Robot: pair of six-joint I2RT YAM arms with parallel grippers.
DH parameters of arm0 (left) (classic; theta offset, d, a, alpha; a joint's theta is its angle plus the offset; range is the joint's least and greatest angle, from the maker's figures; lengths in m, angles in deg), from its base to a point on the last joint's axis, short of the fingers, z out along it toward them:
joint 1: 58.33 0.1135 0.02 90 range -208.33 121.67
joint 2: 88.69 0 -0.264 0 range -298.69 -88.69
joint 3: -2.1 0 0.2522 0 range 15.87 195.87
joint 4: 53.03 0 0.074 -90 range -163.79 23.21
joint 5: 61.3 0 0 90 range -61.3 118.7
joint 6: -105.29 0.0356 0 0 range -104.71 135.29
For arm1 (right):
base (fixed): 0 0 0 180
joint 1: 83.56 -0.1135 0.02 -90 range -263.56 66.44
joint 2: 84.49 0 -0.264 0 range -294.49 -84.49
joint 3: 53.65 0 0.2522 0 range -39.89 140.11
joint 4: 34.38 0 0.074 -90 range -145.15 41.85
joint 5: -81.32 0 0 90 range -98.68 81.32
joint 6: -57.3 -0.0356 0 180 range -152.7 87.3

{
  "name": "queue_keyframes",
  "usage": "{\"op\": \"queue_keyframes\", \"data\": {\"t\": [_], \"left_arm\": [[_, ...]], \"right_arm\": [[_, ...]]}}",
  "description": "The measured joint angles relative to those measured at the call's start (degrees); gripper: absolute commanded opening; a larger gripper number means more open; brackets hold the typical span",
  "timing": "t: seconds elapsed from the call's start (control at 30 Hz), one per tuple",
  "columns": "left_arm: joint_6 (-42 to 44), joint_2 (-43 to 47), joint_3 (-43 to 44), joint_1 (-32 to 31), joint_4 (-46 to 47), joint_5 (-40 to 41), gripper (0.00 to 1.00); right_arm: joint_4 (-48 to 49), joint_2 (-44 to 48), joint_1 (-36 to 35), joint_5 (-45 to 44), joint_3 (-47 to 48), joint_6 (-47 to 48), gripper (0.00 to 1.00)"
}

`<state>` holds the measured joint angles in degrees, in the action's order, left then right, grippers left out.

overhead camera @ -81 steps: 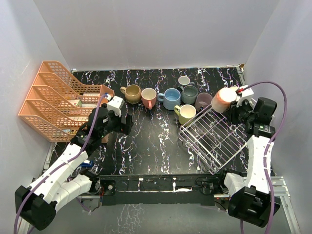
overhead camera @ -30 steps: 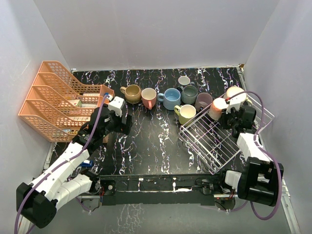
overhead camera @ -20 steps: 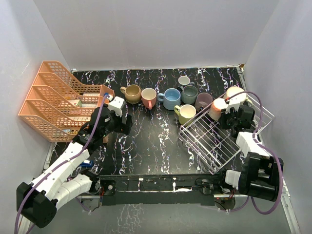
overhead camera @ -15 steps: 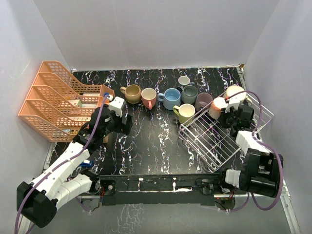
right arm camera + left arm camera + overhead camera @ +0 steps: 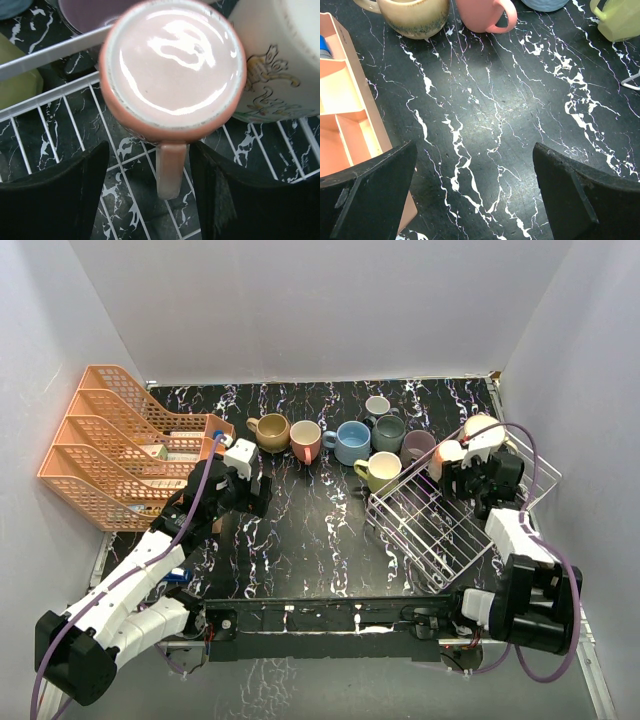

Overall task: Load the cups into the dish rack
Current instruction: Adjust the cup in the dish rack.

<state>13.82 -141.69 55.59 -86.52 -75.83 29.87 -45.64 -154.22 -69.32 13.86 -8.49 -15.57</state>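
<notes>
Right hand open, one finger at each side of the peach mug handle, with a gap on both sides and no grip. Peach mug standing on the wire floor of the white dish rack, at its far corner, handle pointing toward the hand. Close beside it, also in the rack, a cream mug with a printed motif; contact between the two not discernible. Mauve mug and yellow-green mug on the bench, just outside the rack's far-left rim. Left hand spread wide, holding nothing, poised above the bench near the tan mug and pink mug. Orange tray organizer at its left.
</notes>
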Motion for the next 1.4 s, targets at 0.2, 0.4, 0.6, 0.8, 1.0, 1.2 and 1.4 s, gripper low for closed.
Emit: {"op": "queue_keyframes", "data": {"t": [0.2,0.4,0.6,0.8,1.0,1.2,1.4], "left_arm": [[0.0,-0.02,0.0,0.0,0.0,0.04,0.97],[0.0,-0.02,0.0,0.0,0.0,0.17,0.97],[0.0,-0.02,0.0,0.0,0.0,0.26,0.97],[0.0,-0.02,-0.02,0.0,0.0,0.35,0.97],[0.02,-0.02,-0.02,0.0,0.02,0.35,0.97],[0.0,-0.09,-0.04,0.0,0.02,0.35,0.97],[0.02,-0.11,-0.07,0.0,0.0,0.35,0.97]], "right_arm": [[-3.54,6.93,3.91,5.01,0.52,3.17,0.72],[-7.45,10.86,8.96,11.58,1.51,5.16,0.51],[-11.52,10.23,9.86,19.1,2.62,8.2,0.18],[-16.96,0.24,9.88,21.09,7.04,10.88,0.14],[-19.1,-4.87,9.88,18.67,8.98,11.04,0.14],[-18.4,-5.05,9.88,14.93,9.35,10.4,0.14],[-16.85,-7.98,9.86,11.58,11.87,9.97,0.14]]}}
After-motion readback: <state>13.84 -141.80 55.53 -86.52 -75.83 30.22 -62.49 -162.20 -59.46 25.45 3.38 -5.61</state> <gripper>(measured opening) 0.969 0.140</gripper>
